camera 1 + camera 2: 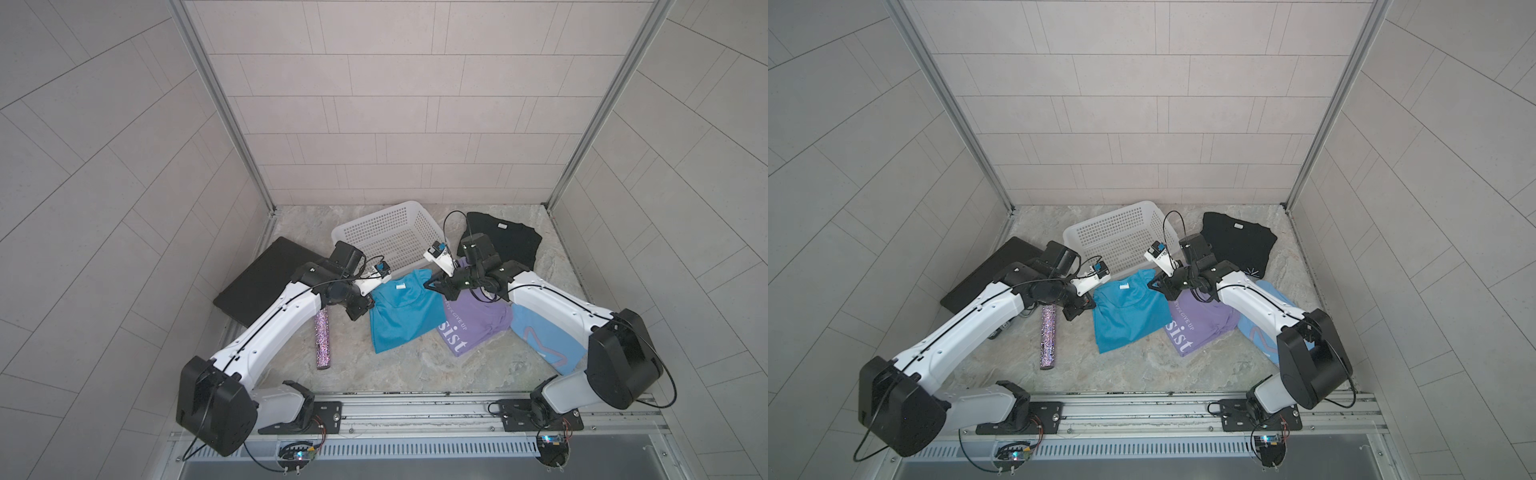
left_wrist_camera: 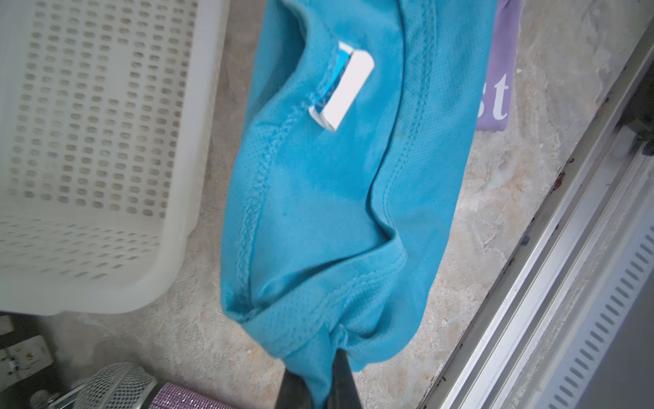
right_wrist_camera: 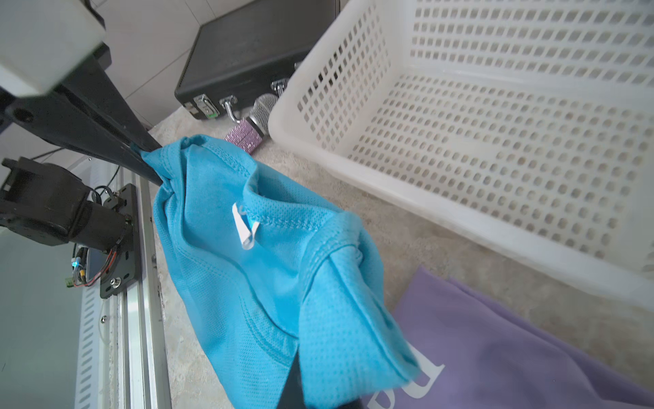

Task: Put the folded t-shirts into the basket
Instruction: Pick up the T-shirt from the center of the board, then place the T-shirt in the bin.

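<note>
The left tool (image 1: pixel 367 306) was clamped shut on one collar-end corner of a plain teal t-shirt (image 1: pixel 401 316) of fine mesh cloth. In the left wrist view its dark fingers (image 2: pixel 341 375) pinched a bunched fold of that cloth. The right tool (image 1: pixel 430 285) was likewise closed tight on the opposite collar-end corner, and the right wrist view showed the fabric gathered over its fingers (image 3: pixel 295 382). The collar end, with its white neck label, sagged between the two tools.

The teal t-shirt was outside a white rectangular plastic basket (image 1: pixel 376 237) with perforated grid walls. It sat just beside the basket's wall nearest the robot's base, with its hem end resting on the marbled grey counter (image 1: pixel 415 368).

A lilac t-shirt with white lettering (image 1: pixel 478 328) lay on the robot's side of the basket too, toward the right, its edge tucked under the teal one. Farther right of the basket lay a light blue t-shirt with a pink line (image 1: pixel 540 336), partly hidden by the right arm. A black t-shirt (image 1: pixel 509 241) lay flat just beside the basket's right wall.

Left of the basket sat a flat black hard case (image 1: pixel 257 278) with metal latches. A microphone with a glittery purple handle (image 1: pixel 323 340) lay near it, on the robot's side.
</note>
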{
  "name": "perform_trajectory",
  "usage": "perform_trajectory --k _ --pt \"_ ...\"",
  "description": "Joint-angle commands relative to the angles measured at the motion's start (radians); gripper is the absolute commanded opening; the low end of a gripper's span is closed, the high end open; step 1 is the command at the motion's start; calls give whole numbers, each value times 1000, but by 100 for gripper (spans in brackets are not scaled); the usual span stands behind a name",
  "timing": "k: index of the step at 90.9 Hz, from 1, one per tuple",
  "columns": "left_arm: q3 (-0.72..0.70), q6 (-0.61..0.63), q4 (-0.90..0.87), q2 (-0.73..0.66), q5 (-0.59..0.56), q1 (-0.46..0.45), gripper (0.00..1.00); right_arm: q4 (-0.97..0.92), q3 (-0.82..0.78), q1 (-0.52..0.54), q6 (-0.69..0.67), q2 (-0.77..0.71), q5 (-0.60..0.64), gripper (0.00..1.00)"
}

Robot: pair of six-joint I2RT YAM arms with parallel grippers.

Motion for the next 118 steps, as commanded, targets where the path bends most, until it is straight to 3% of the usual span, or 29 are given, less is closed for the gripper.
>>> perform_trajectory --k 1,24,60,118 --pt "82 -6 -62 -18 -58 1 0 -10 76 -17 30 -27 -7 1" --pt "310 19 -56 80 -106 79 0 -80 337 -50 79 76 109 1" --pt "784 -30 -208 508 2 227 0 -304 901 -77 133 460 203 1" --pt "935 -81 -285 843 33 264 0 -568 1374 -80 129 899 209 1"
